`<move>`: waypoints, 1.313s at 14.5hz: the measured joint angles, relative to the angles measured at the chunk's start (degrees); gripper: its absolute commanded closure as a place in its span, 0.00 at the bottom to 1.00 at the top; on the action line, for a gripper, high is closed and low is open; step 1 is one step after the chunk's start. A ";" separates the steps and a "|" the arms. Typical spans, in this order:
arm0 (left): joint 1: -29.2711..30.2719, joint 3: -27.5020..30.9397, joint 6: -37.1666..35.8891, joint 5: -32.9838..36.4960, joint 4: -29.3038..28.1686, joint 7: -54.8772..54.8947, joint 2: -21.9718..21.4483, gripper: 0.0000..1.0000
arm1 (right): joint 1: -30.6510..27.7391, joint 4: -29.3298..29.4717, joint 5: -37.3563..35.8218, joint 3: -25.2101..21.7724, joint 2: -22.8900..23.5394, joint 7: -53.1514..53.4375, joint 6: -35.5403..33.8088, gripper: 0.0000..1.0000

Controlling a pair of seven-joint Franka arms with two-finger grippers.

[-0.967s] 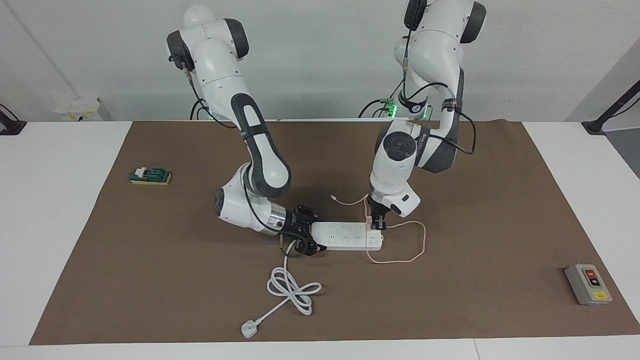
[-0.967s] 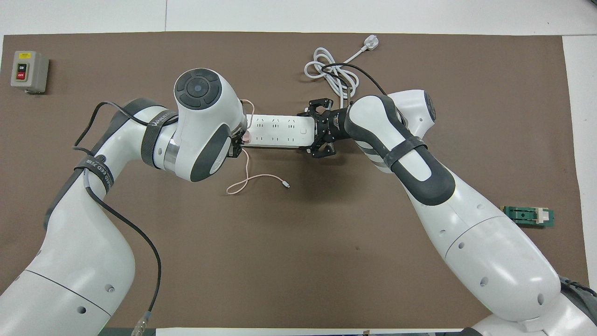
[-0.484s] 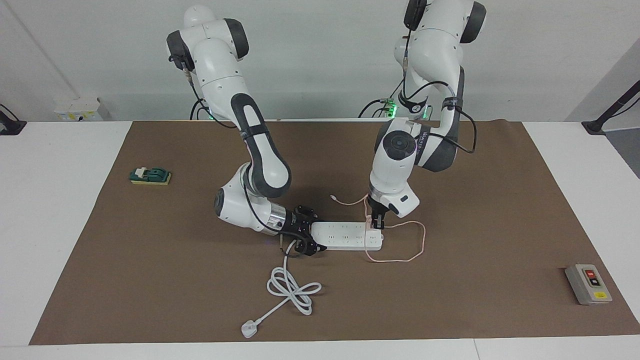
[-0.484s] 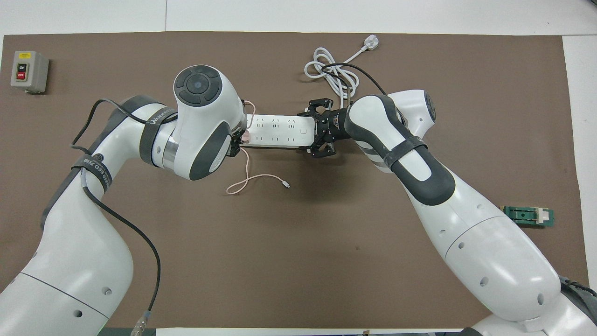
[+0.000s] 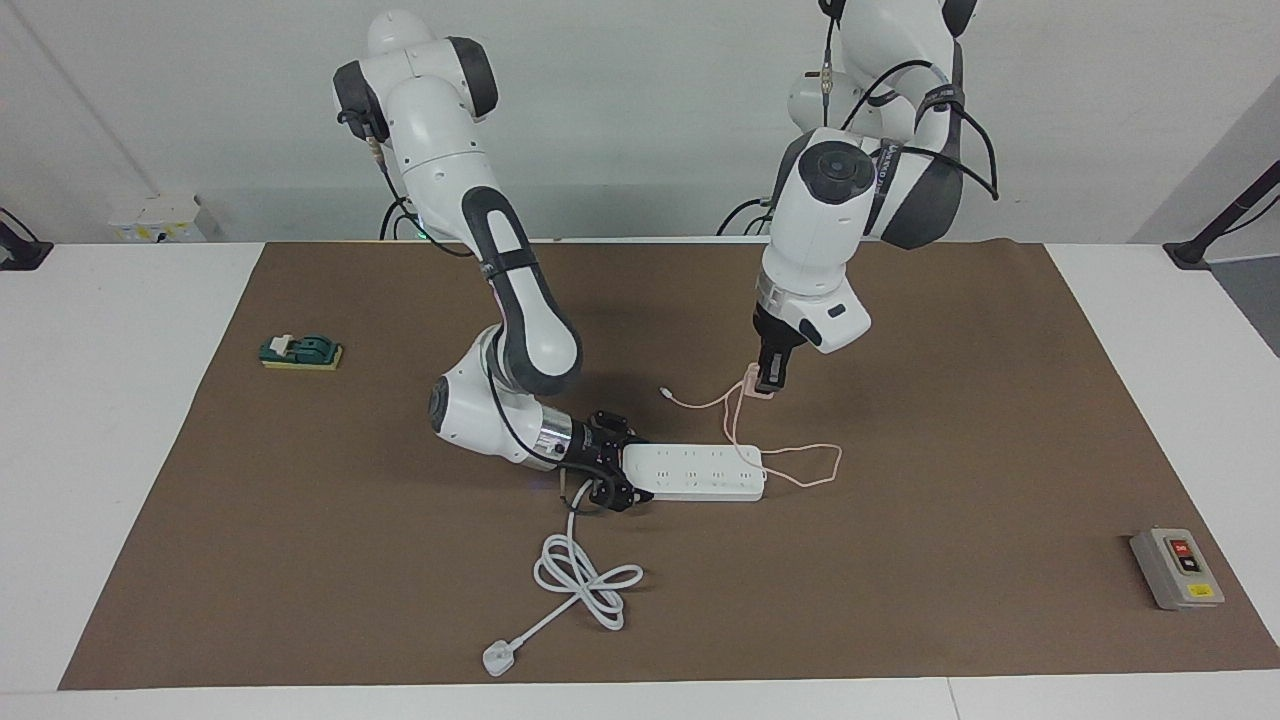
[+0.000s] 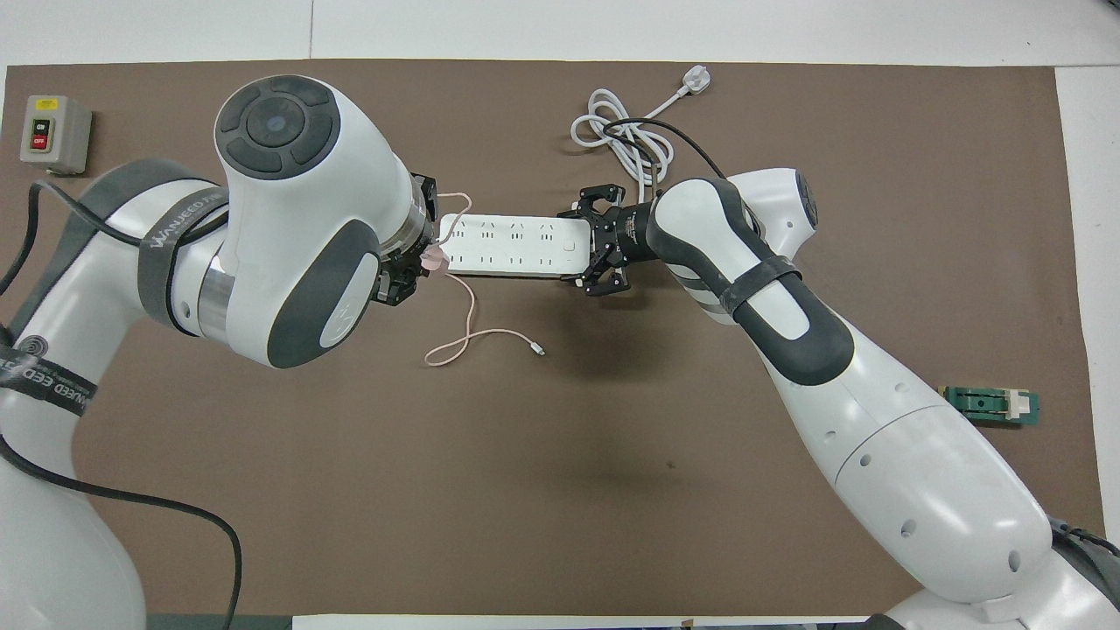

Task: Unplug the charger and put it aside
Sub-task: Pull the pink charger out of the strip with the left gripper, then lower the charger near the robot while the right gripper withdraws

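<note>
Brown mat (image 5: pixel 950 420), matte and papery, covers most of the white worktop (image 5: pixel 110 420).

Left arm comes down from its base; left gripper (image 5: pixel 766 384) hangs in the air above the mat, over a spot just beside the strip's free end, fingertips pinched on the charger (image 5: pixel 752 385). Charger is clear of the strip, prongs out of the socket. Unplugging looks done; setting aside is not.

Right arm lies low over the mat. Right gripper (image 5: pixel 612 465) straddles the corded end of the strip (image 5: pixel 700 474), links splayed either side of it, apparently bracing it flat. Whether its fingertips press the casing or only bracket it, cannot tell.

Strip: long white rigid plastic bar, rows of sockets on top, flat on the mat. Thick white cord (image 5: pixel 580 575) loops farther from the robots, ending in a white plug (image 5: pixel 496 657).

Switch box (image 5: pixel 1176 568): grey, blocky, red switch and yellow label, well apart at the left arm's end. Green block (image 5: pixel 301 351) on a yellow pad at the right arm's end.

Cable (image 5: pixel 800 468): thin, pink, limp; trails from the charger to the mat, loops past the strip's end.

Charger: small pale pink cube, hard smooth plastic, likely very light and a bit slippery. Hold across two flat faces, as now. Judgement: trailing cable may drag or snag the strip when carried.
</note>
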 measured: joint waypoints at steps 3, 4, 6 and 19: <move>1.84 0.45 -0.32 -0.03 -0.06 15.70 -0.11 1.00 | 0.02 -0.01 0.00 0.00 -0.01 0.00 0.04 0.00; 2.90 0.49 -0.35 -0.04 -0.06 22.32 -0.31 1.00 | 0.06 -0.05 0.00 0.00 -0.05 0.00 0.17 0.00; 5.35 0.55 -0.65 -0.13 -0.50 38.07 -1.17 1.00 | 0.86 -0.27 0.00 0.03 0.13 0.00 1.82 0.00; 20.07 0.60 10.10 -0.91 -28.77 96.84 -13.82 1.00 | -0.85 -0.26 -1.81 -0.84 -8.49 5.39 -0.86 0.00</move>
